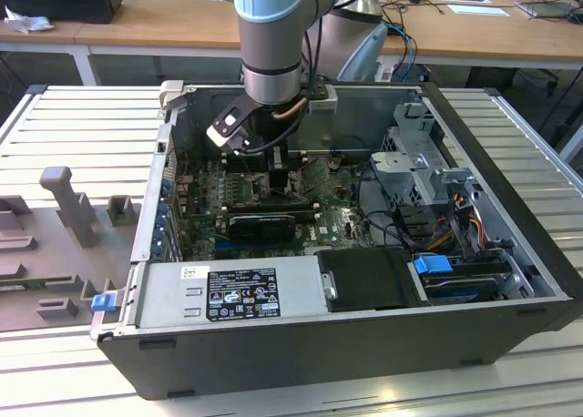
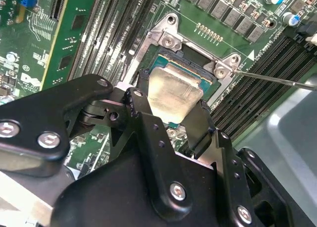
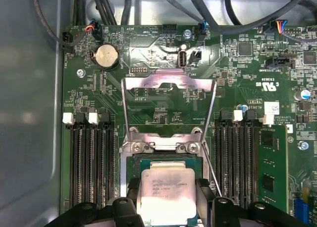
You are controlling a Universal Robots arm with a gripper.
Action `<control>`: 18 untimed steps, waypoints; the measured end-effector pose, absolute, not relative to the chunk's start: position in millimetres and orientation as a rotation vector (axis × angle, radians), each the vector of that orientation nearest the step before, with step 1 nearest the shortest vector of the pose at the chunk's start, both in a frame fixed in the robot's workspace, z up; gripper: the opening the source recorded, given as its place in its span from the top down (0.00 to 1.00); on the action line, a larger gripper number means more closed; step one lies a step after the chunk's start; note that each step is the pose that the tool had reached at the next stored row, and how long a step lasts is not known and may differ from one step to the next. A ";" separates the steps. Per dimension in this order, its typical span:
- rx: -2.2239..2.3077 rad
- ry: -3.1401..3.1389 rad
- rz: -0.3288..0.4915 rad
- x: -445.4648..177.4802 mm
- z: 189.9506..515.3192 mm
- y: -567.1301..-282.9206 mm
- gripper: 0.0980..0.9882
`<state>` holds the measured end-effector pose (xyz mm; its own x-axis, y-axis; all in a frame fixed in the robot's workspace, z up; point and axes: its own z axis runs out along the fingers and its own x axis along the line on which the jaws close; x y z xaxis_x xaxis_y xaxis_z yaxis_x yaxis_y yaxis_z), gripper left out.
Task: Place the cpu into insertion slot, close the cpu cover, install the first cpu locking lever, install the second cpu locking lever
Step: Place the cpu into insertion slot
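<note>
Right now the gripper (image 2: 171, 104) is down inside the open computer case (image 1: 510, 280). Its two black fingers (image 2: 140, 100) are pressed against opposite edges of the cpu (image 2: 173, 85), grasping it. The cpu lies silvery top up within the metal rim of the insertion slot (image 2: 167, 37) on the green motherboard (image 3: 233, 68); I cannot tell whether it is fully seated or just above the contacts. Taking the socket as a dial with the cover's hinge at twelve o'clock, the fingers grip at three and nine. The cpu cover (image 3: 168, 83) stands swung up from that twelve o'clock hinge, and the board behind shows through its large central opening. A thin wire locking lever (image 2: 277, 81) runs out from the socket's three o'clock side. Long black memory slots (image 3: 91, 162) lie beyond the socket at both three and nine o'clock. In the exterior view the arm (image 1: 271, 35) reaches down into the case at about twelve o'clock from the power supply (image 1: 228, 294).
</note>
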<state>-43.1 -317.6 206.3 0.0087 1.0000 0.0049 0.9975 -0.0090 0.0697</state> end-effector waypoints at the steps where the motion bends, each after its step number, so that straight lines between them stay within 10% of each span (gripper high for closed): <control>1: 2.202 2.174 0.081 -43.1 205.5 -317.3 0.52; 13: 2.215 2.160 0.081 -43.1 210.7 -317.0 0.43; 18: 2.214 2.160 0.079 -43.1 217.1 -317.0 0.66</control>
